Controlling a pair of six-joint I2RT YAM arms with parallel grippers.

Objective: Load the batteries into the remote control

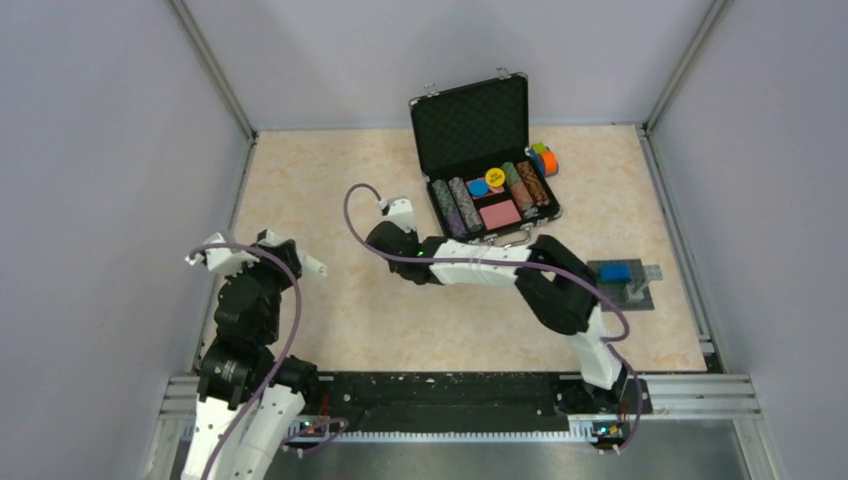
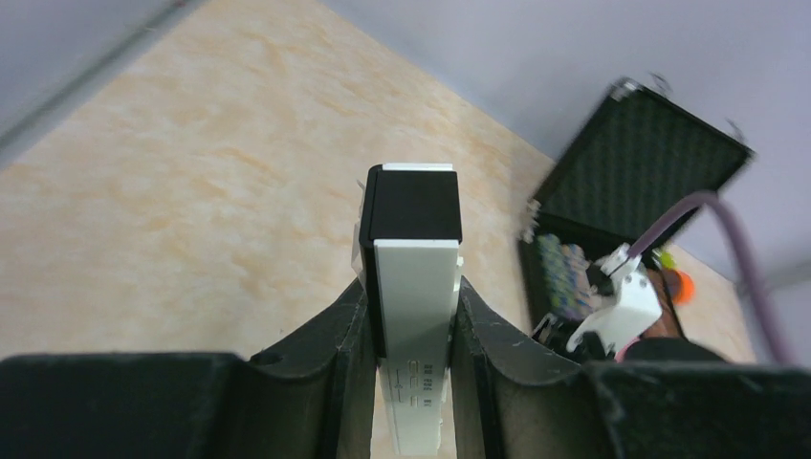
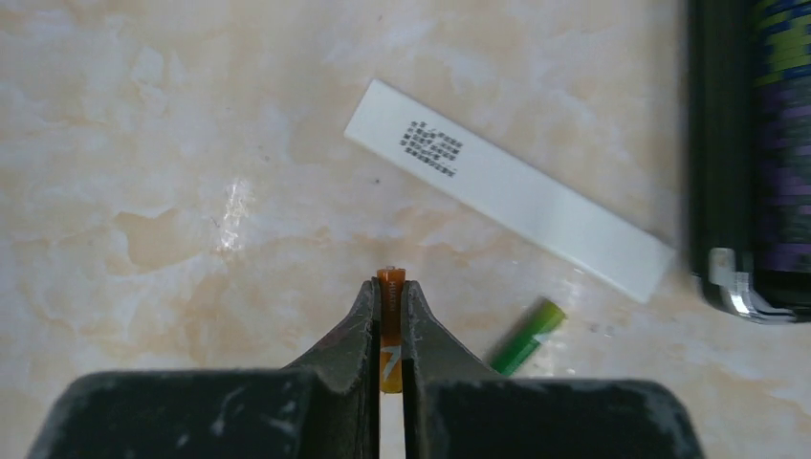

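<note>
In the left wrist view my left gripper (image 2: 411, 292) is shut on the remote control (image 2: 418, 263), a slim white bar with a black section between white parts, held above the table. My right gripper (image 3: 389, 287) is low over the table and shut on the brownish-orange battery (image 3: 390, 335), which stands lengthwise between the fingers. The green battery (image 3: 528, 337) lies loose on the table just right of those fingers. Further back lies a thin flat white strip (image 3: 507, 186) with a dark printed patch.
An open black case (image 1: 470, 120) of poker chips stands at the back centre; its edge (image 3: 741, 153) is close on the right of my right gripper. A grey baseplate (image 1: 640, 295) with a blue brick sits at the right. Enclosure walls ring the table.
</note>
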